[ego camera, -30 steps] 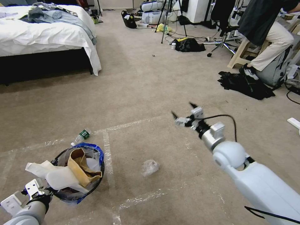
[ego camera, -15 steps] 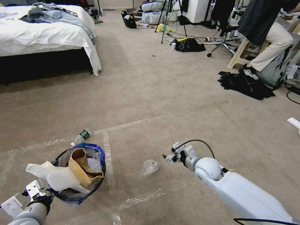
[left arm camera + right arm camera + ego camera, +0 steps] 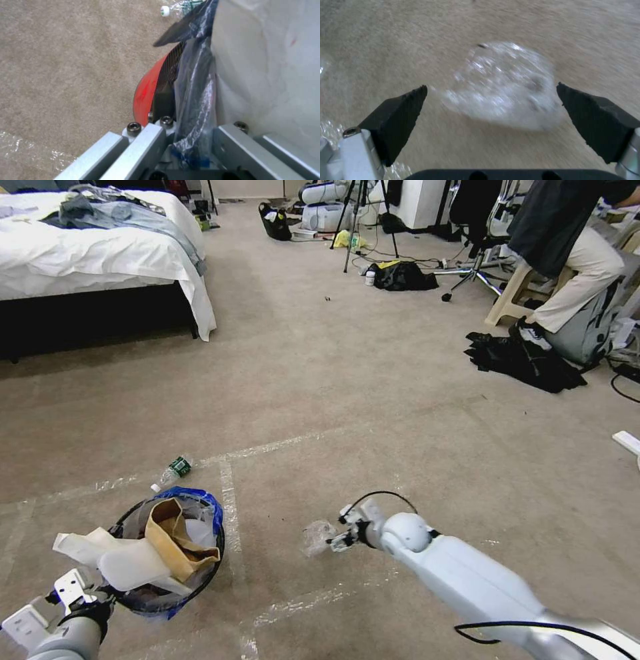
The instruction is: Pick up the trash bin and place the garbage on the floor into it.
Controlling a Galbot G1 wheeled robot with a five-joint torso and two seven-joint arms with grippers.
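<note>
Two claws busy: my right claw [image 3: 491, 100] gapes around crumpled clear plastic [image 3: 503, 85]; my left claw [image 3: 190, 140] clamps the trash bin [image 3: 167, 543] rim, mouth upward

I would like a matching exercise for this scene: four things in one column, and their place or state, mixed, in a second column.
1. trash bin
2. clear crumpled plastic
3. green-labelled bottle
4. right hand

a. open, fingers either side of a piece of litter
b. lying on the floor just beyond the bin
c. rim gripped by the left hand
d. on the carpet between two black fingers

Pairs: 1-c, 2-d, 3-b, 4-a
</note>
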